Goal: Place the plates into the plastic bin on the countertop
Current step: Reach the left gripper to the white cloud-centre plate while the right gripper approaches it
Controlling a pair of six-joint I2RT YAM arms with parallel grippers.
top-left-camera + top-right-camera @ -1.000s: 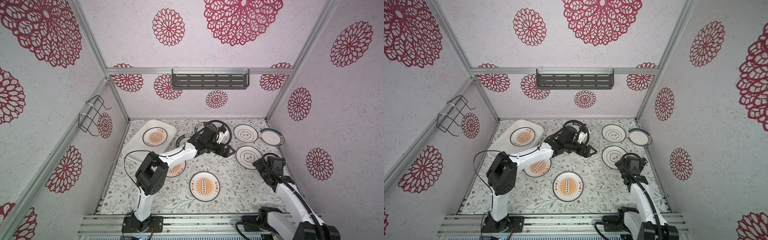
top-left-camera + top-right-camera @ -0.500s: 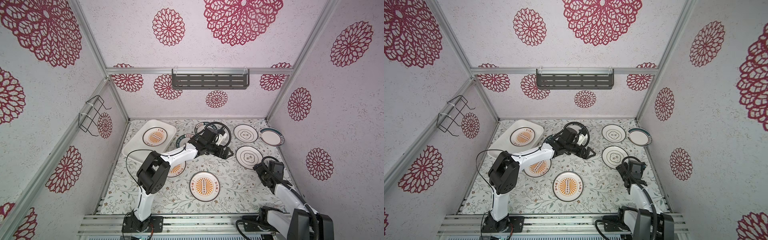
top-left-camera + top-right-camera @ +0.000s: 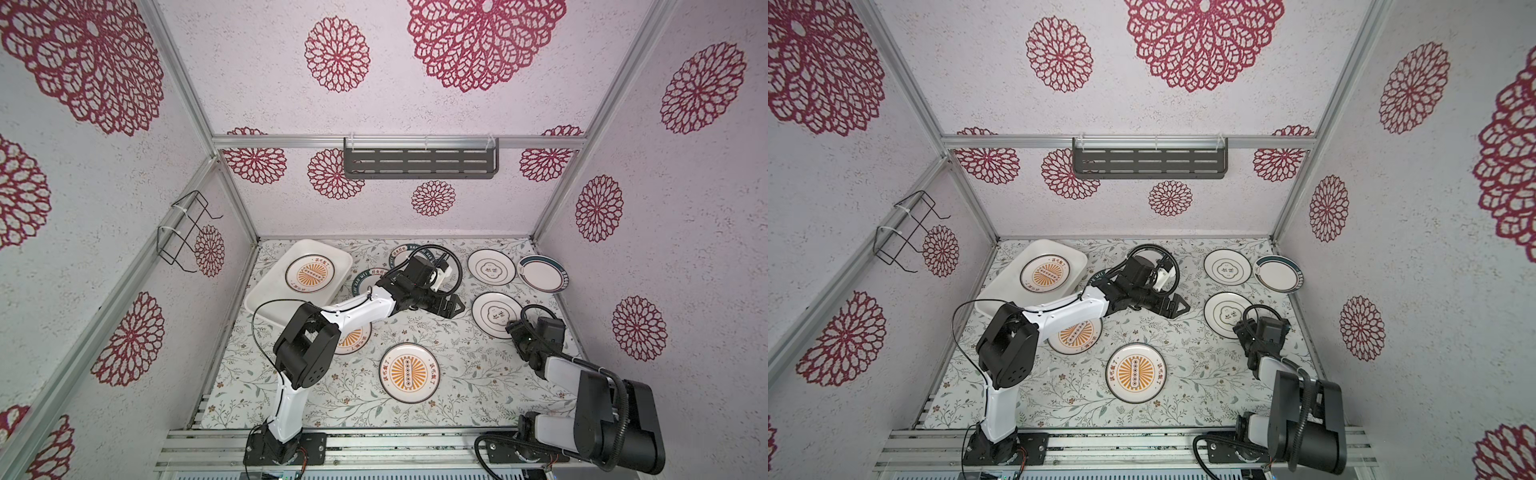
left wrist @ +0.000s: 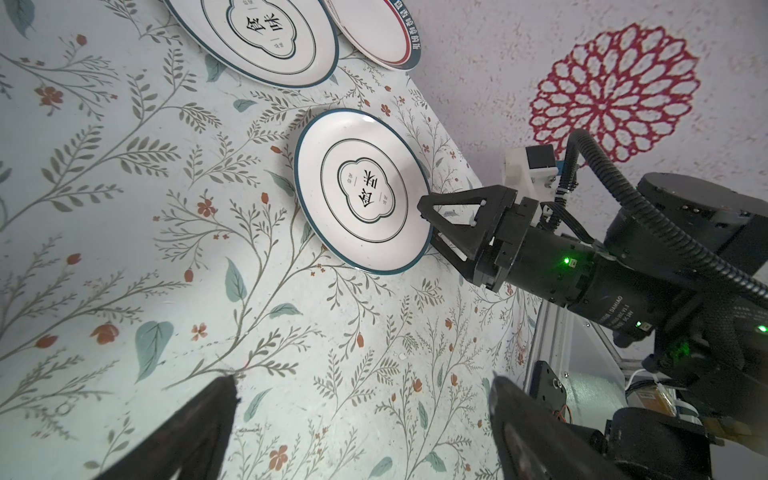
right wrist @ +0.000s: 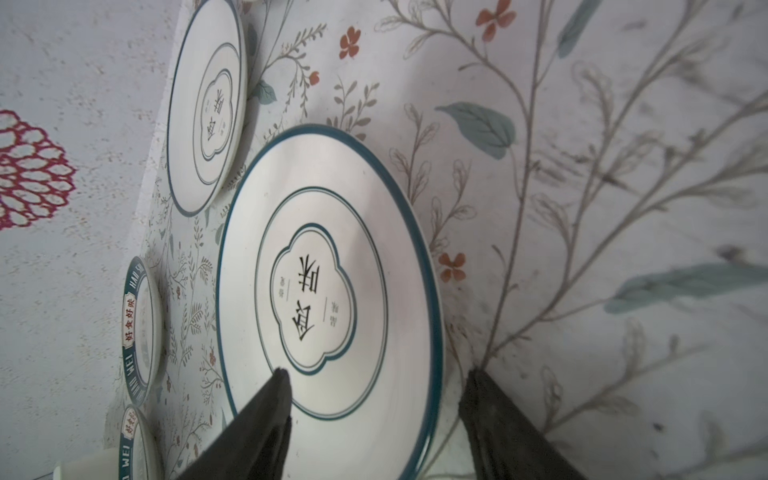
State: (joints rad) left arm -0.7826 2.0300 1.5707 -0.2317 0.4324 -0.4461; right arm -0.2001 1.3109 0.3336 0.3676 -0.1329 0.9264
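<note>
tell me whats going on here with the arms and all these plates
Plates are being cleared into the plastic bin; one sunburst plate already lies in it, the others sit on the countertop. The right pincer straddles the rim of a ringed plate, one finger over it and one outside, jaws not clamped. The left pincer hangs open and empty above the countertop.

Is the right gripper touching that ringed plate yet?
Cannot tell. In the right wrist view the right gripper straddles the rim of the ringed plate, one finger over it, one outside; contact is unclear.
</note>
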